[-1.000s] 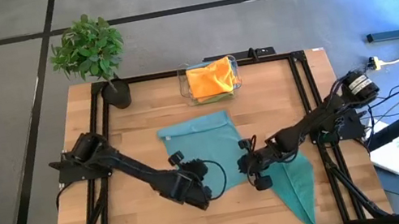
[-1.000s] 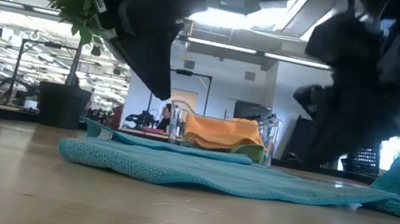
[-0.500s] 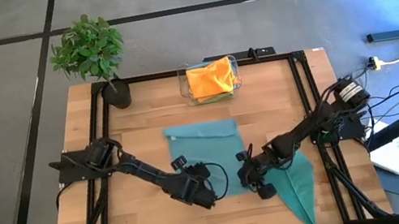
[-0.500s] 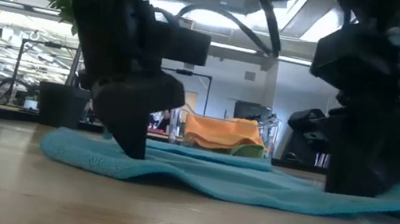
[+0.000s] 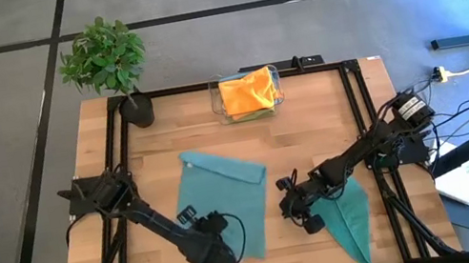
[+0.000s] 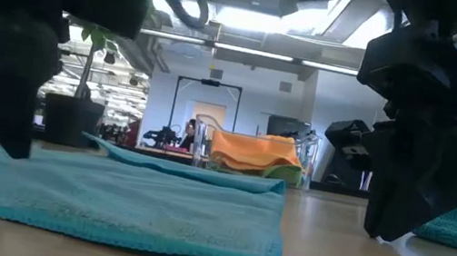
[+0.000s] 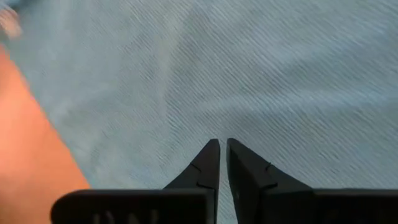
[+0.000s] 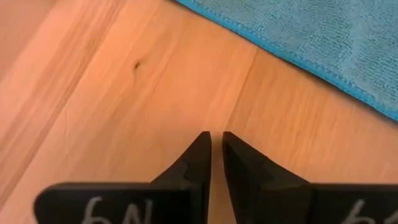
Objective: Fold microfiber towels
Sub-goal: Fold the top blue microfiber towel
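A teal microfiber towel [image 5: 225, 206] lies spread flat and askew on the wooden table [image 5: 128, 184], left of centre. My left gripper [image 5: 222, 261] stands shut on the towel's near part, pointing steeply down. My right gripper [image 5: 294, 214] is slightly open over bare wood just right of that towel, whose hemmed edge [image 8: 323, 43] shows ahead of it in the right wrist view. A second teal towel [image 5: 351, 213] lies bunched in a long wedge at the near right. Orange and green towels [image 5: 247, 91] sit in a clear bin. My left gripper sets its shut fingertips [image 7: 211, 155] down on the teal towel's top surface [image 7: 217, 118], near its near edge, slanting steeply from above. The cloth lies flat on the table around them. Whether any cloth is caught between the tips does not show.
The clear bin [image 5: 277, 95] stands at the table's far middle, and a potted plant [image 5: 106, 62] at the far left corner. Black frame rails [image 5: 117, 152] run along the table's left, right and far sides. Bare wood lies between the two teal towels.
My left gripper has gone toward the table's left and near edges, tipping steeper and sinking onto the towel. The towel has slid left with it and turned askew, so its near right corner has come away from my right gripper, which has sunk slightly.
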Controlling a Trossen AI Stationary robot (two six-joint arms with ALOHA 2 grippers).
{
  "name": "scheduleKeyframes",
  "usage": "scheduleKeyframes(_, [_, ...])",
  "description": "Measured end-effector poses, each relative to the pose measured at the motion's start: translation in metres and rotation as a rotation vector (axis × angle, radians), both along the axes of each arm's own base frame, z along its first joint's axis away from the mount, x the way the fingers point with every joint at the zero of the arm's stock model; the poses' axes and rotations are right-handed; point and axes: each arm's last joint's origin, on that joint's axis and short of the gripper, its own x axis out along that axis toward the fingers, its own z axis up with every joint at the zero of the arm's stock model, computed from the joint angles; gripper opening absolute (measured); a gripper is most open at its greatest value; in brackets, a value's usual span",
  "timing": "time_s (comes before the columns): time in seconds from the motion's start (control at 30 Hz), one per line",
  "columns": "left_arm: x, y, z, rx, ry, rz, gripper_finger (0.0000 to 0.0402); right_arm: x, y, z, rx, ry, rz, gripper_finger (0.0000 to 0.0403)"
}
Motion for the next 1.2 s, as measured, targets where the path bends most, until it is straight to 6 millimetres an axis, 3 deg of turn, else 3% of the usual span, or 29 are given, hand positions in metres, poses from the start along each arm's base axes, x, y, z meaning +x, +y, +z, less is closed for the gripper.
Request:
scheduleKeyframes(0.2, [0.006,-0.012,0.001,-0.256,-0.005,0.107,0.001,0.001,0.0,0.004,-0.047,-0.004,0.011,0.0045])
scheduleKeyframes(0.43, [0.015,-0.02,0.001,-0.368,-0.101,0.168,0.0001,0.018,-0.005,0.021,-0.338,-0.176,-0.112,0.0045])
scheduleKeyframes(0.57, [0.014,-0.024,0.003,-0.378,-0.111,0.187,0.0002,0.028,-0.019,0.015,-0.488,-0.207,-0.083,0.0045])
scheduleKeyframes(0.67, [0.016,-0.027,0.006,-0.393,-0.109,0.158,0.0001,0.037,-0.036,0.006,-0.489,-0.196,-0.097,0.0052])
scheduleKeyframes(0.83, [0.019,-0.027,0.008,-0.372,-0.125,0.11,0.0003,0.047,-0.051,0.003,-0.447,-0.224,-0.134,0.0098])
scheduleKeyframes(1.03, [0.02,-0.025,0.008,-0.35,-0.136,0.106,0.0003,0.052,-0.049,0.008,-0.329,-0.291,-0.113,0.0176])
scheduleKeyframes(1.2, [0.02,-0.026,0.008,-0.35,-0.141,0.106,0.0001,0.061,-0.053,0.014,-0.304,-0.389,-0.147,0.0216])
